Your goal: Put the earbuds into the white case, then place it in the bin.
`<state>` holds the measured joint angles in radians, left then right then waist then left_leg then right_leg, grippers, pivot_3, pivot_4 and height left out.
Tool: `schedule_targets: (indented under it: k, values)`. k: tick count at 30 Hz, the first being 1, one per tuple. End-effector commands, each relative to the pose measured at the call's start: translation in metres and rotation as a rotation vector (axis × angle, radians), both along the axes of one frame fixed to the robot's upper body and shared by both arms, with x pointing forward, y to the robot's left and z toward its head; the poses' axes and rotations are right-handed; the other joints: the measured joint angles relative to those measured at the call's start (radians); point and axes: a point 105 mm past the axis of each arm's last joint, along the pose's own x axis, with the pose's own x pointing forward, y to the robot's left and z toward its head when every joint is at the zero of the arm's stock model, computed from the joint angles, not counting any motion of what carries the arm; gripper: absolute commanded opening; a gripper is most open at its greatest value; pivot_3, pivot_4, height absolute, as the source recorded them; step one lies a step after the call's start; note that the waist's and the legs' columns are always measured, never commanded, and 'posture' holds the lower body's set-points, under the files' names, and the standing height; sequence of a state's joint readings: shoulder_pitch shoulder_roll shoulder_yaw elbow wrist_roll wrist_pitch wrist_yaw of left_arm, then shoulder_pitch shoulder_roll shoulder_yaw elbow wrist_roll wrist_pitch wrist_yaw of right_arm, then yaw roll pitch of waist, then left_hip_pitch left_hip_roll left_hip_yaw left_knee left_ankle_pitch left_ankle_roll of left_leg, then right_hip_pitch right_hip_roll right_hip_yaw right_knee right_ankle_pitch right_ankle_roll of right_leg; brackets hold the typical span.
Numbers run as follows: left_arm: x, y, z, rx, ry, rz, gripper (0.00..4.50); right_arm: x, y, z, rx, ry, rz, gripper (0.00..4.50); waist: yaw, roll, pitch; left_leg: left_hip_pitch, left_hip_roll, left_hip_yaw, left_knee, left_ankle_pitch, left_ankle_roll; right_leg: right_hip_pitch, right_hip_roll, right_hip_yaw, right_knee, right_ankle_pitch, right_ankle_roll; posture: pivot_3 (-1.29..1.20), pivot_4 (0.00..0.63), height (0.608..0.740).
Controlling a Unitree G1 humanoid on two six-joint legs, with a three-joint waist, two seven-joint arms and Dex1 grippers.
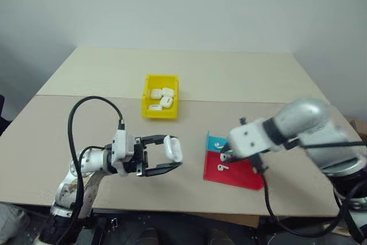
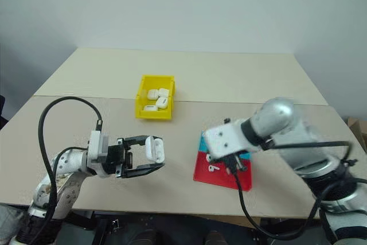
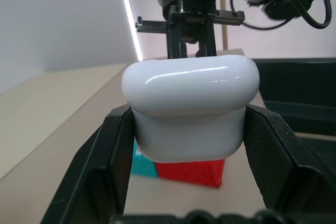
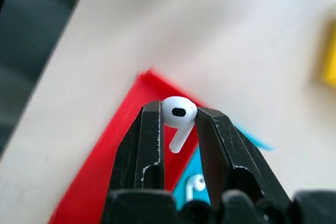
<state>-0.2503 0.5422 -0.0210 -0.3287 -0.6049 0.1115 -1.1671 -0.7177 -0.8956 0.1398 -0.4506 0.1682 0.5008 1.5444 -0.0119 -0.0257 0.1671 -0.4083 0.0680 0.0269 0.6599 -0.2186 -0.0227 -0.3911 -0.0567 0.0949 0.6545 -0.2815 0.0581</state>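
Left pincer [image 1: 167, 156] clenched on glossy white rounded earbud case [image 1: 173, 148]. Right pincer [image 4: 178, 121] grasping tiny white stemmed earbud [image 4: 178, 115] above red-and-blue tray [image 1: 238, 175].

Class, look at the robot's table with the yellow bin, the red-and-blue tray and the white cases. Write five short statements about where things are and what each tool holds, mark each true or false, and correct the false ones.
1. The left tool grips a glossy white rounded earbud case. True.
2. The right tool is empty. False: it pinches a tiny white stemmed earbud between its fingers.
3. The small yellow plastic open-top bin holds several white cases. True.
4. The shallow red-and-blue tray has nothing on it. False: at least one earbud lies on it.
5. The held case rests on the table. False: it is held up in the air, above the table.
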Motion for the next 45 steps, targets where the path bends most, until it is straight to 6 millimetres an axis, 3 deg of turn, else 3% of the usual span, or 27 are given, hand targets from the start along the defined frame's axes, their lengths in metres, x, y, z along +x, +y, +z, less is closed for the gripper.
schedule_targets:
  k: [1, 4, 8, 11, 17, 26, 45]
  values:
    - [-0.008, -0.013, 0.022, -0.063, -0.024, -0.084, 2.8, -0.009, -0.007, 0.043, 0.24, -0.057, -0.006, 1.03, -0.001, 0.0, 0.0, 0.0, 0.0, 0.0, 0.0, 0.0, 0.0, 0.0, 0.0, 0.0, 0.0, 0.0, 0.0, 0.0, 0.15, 0.74]
    - [-0.008, -0.021, 0.033, -0.107, -0.019, -0.123, 2.8, -0.014, -0.01, 0.073, 0.47, -0.11, -0.018, 1.03, -0.003, 0.0, 0.0, 0.0, 0.0, 0.0, 0.0, 0.0, 0.0, 0.0, 0.0, 0.0, 0.0, 0.0, 0.0, 0.0, 0.15, 0.74]
    - [-0.011, -0.025, 0.039, -0.105, -0.011, -0.168, 2.8, -0.021, -0.006, 0.095, 0.708, -0.129, -0.007, 1.03, -0.01, 0.0, 0.0, 0.0, 0.0, -0.001, -0.001, 0.0, 0.0, 0.0, 0.001, 0.0, 0.0, 0.0, 0.0, 0.0, 0.15, 0.74]
    - [-0.012, -0.029, 0.044, -0.124, -0.022, -0.195, 2.8, -0.027, 0.0, 0.104, 0.861, -0.124, 0.035, 1.03, -0.009, 0.0, 0.0, 0.0, 0.0, -0.001, -0.001, 0.0, 0.0, 0.0, 0.001, 0.0, 0.0, 0.0, 0.0, 0.0, 0.15, 0.74]
    - [-0.016, -0.038, 0.06, -0.17, -0.038, -0.252, 2.8, -0.038, 0.012, 0.107, 1.002, -0.058, 0.137, 1.03, -0.005, 0.0, 0.0, -0.001, 0.0, -0.001, -0.001, 0.0, 0.0, 0.0, 0.001, 0.0, -0.001, 0.0, 0.0, 0.0, 0.15, 0.74]
    - [-0.02, -0.043, 0.069, -0.201, -0.058, -0.275, 2.8, -0.04, 0.027, 0.096, 1.012, -0.004, 0.198, 1.03, -0.007, 0.0, 0.0, -0.002, 0.0, -0.002, -0.001, 0.0, 0.0, 0.0, 0.001, 0.0, -0.002, 0.0, 0.001, 0.0, 0.15, 0.74]
    - [-0.02, -0.042, 0.071, -0.194, -0.09, -0.255, 2.8, -0.038, 0.028, 0.08, 0.932, 0.016, 0.198, 1.03, -0.005, 0.0, 0.0, -0.003, 0.0, -0.003, -0.001, 0.0, 0.0, 0.0, 0.001, -0.001, -0.005, 0.001, 0.001, 0.0, 0.15, 0.74]
